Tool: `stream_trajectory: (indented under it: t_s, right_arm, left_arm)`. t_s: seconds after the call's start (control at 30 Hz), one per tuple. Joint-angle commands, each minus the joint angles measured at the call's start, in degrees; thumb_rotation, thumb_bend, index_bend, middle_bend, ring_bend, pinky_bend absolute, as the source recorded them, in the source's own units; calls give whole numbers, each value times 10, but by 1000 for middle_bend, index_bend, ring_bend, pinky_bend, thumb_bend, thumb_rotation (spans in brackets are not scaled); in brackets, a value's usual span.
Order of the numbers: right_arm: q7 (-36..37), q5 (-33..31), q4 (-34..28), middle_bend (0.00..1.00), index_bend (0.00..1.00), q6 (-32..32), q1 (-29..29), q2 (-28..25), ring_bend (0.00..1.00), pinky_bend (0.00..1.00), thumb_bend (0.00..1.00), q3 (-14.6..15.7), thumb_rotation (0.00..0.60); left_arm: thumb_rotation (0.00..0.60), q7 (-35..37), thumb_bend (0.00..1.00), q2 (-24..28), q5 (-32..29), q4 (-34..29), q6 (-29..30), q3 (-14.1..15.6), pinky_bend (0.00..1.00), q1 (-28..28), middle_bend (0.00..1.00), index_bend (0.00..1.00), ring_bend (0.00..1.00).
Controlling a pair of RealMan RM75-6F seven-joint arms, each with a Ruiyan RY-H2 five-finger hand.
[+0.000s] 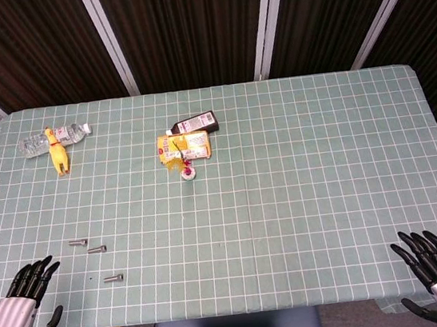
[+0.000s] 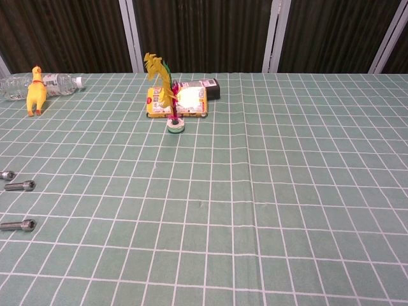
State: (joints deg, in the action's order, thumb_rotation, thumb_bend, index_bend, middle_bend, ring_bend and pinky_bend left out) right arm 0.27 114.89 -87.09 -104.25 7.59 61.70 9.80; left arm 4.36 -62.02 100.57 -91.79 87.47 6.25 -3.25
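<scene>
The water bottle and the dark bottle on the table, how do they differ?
The water bottle is clear with a white cap, while the dark bottle is nearly black with a pale label. The water bottle lies at the far left of the table with a yellow rubber chicken against it; the dark bottle lies near the middle, behind a yellow packet. Both lie on their sides, far from either robot hand.

We see a table [image 1: 304,200] covered by a pale green cloth gridded in white filling most of the frame, a dark corrugated wall [image 1: 184,23] crossed by slanting white bars along the top, and grey floor at the bottom edge
</scene>
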Motion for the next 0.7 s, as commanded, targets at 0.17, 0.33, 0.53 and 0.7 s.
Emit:
stream_trajectory:
  t_s: [0.17, 0.33, 0.53, 0.7]
  right_arm:
    - [-5, 7, 1, 0, 0, 5, 2, 0, 0, 0, 180, 5, 600]
    - [-13, 9, 0, 0, 0, 16, -1, 4, 0, 0, 180, 6, 600]
    - [-16, -3, -3, 0, 0, 23, -3, 3, 0, 0, 180, 1, 600]
    - [-20, -2, -1, 0, 0, 15, 2, 4, 0, 0, 180, 1, 600]
  left_arm:
    - [600, 65, 424, -27, -15, 31, -36, -7, 164, -26, 26, 0, 8]
    - [600, 116, 444, -98, -83, 91, -97, -57, 908, -68, 717, 102, 695]
    - [600, 104, 449, -190, -150, 222, -167, -103, 1000, -117, 1000, 350, 997]
    - [600, 108, 449, -236, -163, 304, -186, -101, 1000, -127, 1000, 431, 1000]
